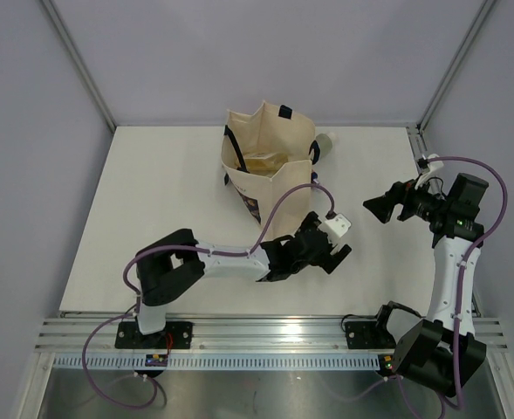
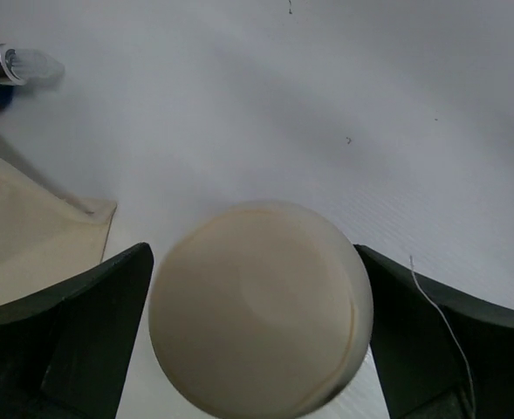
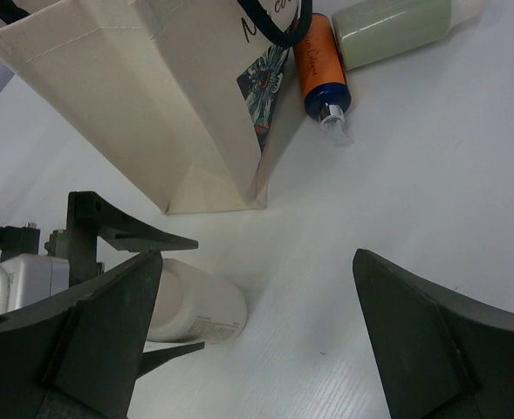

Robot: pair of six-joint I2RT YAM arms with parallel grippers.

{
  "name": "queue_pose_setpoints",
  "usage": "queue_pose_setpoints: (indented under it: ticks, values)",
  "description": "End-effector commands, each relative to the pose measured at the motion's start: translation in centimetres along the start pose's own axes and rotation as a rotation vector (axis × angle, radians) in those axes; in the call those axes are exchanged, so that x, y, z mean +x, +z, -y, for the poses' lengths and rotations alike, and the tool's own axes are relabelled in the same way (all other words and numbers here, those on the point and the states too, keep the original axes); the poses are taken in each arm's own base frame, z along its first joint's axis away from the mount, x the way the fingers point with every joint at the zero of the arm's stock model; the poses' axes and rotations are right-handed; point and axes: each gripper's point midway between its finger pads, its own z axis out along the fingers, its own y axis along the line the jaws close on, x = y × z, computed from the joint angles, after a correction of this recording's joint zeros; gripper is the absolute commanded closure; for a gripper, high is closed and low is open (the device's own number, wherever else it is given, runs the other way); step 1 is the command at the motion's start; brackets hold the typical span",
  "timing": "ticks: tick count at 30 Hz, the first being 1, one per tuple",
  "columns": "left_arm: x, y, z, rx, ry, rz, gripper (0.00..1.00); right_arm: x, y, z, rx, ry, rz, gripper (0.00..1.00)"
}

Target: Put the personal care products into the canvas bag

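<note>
Not much to read here tbh. Only the right wrist view gives any lettering. The canvas bag (image 3: 152,96) has black handwritten-style script on its printed side, just above the multicoloured print (image 3: 270,74). I can make out a capital "M" and, further along at the top edge of the picture, something like "co". The black strap handle (image 3: 278,30) hangs across the middle of it and the frame cuts off the rest, so no full word. The amber bottle (image 3: 313,65) lying right by the bag has dark script running along its orange body, looks like "Color" to me. From the top view the bag's print is just a dark patch, nothing legible.
</note>
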Motion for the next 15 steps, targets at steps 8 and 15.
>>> queue_pose_setpoints:
  ticks: [8,15]
  values:
    - [-3.4,1.7,0.4,0.035,-0.112,0.107,0.24,-1.2,-0.3,-0.1,-0.018,-0.029,0.026,0.01]
    - [-2.9,1.2,0.4,0.067,-0.159,0.075,0.84,-1.1,-0.4,0.3,-0.010,-0.019,0.027,0.01]
